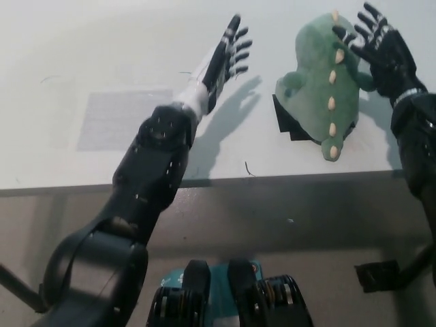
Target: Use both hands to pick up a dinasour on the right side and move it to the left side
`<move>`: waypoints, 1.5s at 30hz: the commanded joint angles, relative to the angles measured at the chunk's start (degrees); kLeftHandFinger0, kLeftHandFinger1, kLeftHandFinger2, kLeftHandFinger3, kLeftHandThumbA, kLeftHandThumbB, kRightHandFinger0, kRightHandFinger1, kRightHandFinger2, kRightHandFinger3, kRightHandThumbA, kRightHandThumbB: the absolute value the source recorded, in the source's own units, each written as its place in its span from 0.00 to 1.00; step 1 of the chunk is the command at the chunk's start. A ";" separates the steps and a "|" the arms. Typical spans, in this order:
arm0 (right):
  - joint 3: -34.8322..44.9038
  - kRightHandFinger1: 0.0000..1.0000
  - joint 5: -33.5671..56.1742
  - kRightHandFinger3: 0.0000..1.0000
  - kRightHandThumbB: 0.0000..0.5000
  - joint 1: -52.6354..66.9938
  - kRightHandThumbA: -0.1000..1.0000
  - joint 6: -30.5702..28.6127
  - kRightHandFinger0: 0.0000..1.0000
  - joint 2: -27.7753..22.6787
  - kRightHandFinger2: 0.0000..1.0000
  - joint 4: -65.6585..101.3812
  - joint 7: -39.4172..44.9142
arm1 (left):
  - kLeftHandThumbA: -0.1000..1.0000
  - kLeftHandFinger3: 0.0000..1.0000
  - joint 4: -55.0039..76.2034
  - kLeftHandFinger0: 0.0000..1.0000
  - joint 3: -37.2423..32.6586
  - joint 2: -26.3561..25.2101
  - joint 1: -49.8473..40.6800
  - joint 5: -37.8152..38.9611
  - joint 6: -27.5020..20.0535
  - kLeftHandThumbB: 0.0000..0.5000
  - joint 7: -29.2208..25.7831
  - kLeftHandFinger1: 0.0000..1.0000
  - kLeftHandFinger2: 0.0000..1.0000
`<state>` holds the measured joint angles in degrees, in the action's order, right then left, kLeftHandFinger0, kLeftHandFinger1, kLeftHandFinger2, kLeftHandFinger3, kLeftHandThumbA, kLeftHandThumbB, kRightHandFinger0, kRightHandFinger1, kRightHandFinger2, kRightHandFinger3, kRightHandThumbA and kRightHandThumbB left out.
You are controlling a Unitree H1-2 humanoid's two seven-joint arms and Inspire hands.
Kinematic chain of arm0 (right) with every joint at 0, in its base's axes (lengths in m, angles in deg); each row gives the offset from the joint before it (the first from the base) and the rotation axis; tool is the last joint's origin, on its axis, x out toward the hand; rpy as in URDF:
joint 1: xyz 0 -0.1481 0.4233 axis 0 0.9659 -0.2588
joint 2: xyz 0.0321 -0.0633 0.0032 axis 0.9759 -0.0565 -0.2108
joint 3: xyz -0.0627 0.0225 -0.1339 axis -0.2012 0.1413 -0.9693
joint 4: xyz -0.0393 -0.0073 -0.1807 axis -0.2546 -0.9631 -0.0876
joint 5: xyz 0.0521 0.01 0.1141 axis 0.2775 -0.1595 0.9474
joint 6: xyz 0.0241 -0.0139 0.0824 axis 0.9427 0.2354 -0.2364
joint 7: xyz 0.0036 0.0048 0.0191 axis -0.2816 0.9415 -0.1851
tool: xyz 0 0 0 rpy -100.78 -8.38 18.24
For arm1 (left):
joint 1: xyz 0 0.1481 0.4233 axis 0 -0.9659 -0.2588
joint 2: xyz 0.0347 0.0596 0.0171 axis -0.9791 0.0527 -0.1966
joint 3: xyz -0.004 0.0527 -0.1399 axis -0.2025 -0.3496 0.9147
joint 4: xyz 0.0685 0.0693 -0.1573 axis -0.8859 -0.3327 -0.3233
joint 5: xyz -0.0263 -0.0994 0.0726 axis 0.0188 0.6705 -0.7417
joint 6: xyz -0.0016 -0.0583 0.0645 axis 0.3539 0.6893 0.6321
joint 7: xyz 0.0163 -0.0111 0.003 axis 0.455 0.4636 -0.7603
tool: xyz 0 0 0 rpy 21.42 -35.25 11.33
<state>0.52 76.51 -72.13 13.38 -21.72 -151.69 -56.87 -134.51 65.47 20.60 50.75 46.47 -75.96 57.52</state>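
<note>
Head view: no readable writing
Dinosaur [327,85]: green plush, on the white surface [102,61], right side, partly over a black patch [289,122]
Left hand [228,58]: fingers spread, empty, left of the dinosaur
Right hand [381,51]: fingers spread, empty; fingertips at the plush's right edge

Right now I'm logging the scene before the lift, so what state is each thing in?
dinosaur: lying flat on the table's right side, spine spikes up, not lifted.
right hand: open, fingers spread, at the dinosaur's right flank.
left hand: open, fingers spread, left of the dinosaur, apart from it.
black square: on the table, partly under the dinosaur.
grey patch: flat on the table's left side.
</note>
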 commanded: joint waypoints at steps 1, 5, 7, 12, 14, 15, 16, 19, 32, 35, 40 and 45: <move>-1.34 1.00 -2.36 1.00 0.40 -0.48 1.00 -3.31 1.00 -0.82 1.00 1.26 -1.73 | 1.00 1.00 2.35 1.00 0.02 -0.62 0.56 -0.59 -0.70 0.94 0.34 1.00 1.00; -2.21 1.00 -3.46 1.00 0.53 2.49 1.00 -5.19 1.00 -0.97 1.00 1.75 -2.27 | 1.00 1.00 1.78 1.00 0.41 0.75 0.61 -0.50 2.19 1.00 -1.39 1.00 1.00; -3.61 1.00 -5.82 1.00 0.58 4.51 1.00 -6.18 1.00 -1.45 1.00 2.99 -4.69 | 1.00 1.00 1.41 1.00 0.45 1.65 0.57 -0.47 2.78 1.00 -1.64 1.00 1.00; -3.09 1.00 -5.11 1.00 0.39 5.64 1.00 -4.51 1.00 -2.62 1.00 3.39 -4.84 | 1.00 1.00 -3.35 1.00 0.89 4.01 3.41 -0.35 4.19 1.00 -2.73 1.00 1.00; -3.13 1.00 -5.09 1.00 0.37 5.31 1.00 -5.36 1.00 -2.82 1.00 2.35 -4.22 | 1.00 1.00 -3.26 1.00 0.92 4.01 3.01 -0.40 4.56 1.00 -2.63 1.00 1.00; -3.10 1.00 -5.13 1.00 0.37 5.29 1.00 -5.43 1.00 -2.82 1.00 2.28 -4.16 | 1.00 1.00 -3.30 1.00 0.95 4.01 3.00 -0.41 4.58 1.00 -2.63 1.00 1.00; -3.15 1.00 -5.25 1.00 0.37 5.04 1.00 -5.46 1.00 -2.77 1.00 2.09 -4.09 | 1.00 1.00 -3.20 1.00 1.05 3.93 2.96 -0.37 4.56 1.00 -2.70 1.00 1.00; -2.62 1.00 -4.53 1.00 0.36 4.82 1.00 -5.10 1.00 -2.18 1.00 1.32 -3.53 | 1.00 1.00 -3.63 1.00 0.88 3.38 2.15 -0.66 3.87 0.99 -2.53 1.00 1.00; -0.31 1.00 -3.08 1.00 0.38 1.48 1.00 -6.91 1.00 0.86 1.00 -1.71 -4.44 | 1.00 1.00 -6.84 1.00 3.65 5.85 4.01 0.81 8.69 0.99 -5.68 1.00 1.00; 0.42 1.00 -2.53 1.00 0.46 0.36 1.00 -5.27 1.00 3.45 1.00 -0.30 -6.17 | 1.00 1.00 -8.22 1.00 3.61 7.91 6.77 -0.87 8.83 0.82 -13.52 1.00 1.00; -0.90 1.00 -5.26 1.00 0.52 -1.58 1.00 -1.15 1.00 7.89 1.00 2.18 -12.55 | 1.00 1.00 -9.66 1.00 5.12 9.76 10.54 0.24 9.21 0.68 -17.90 1.00 1.00; -0.93 1.00 -4.89 1.00 0.54 -2.38 1.00 -0.76 1.00 9.17 1.00 2.54 -12.67 | 1.00 1.00 -9.79 1.00 6.79 10.29 12.58 1.81 9.29 0.72 -16.08 1.00 1.00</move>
<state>-0.09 71.81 -69.92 11.48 -13.50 -152.31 -67.78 -144.82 70.94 29.94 58.00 46.86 -67.00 42.76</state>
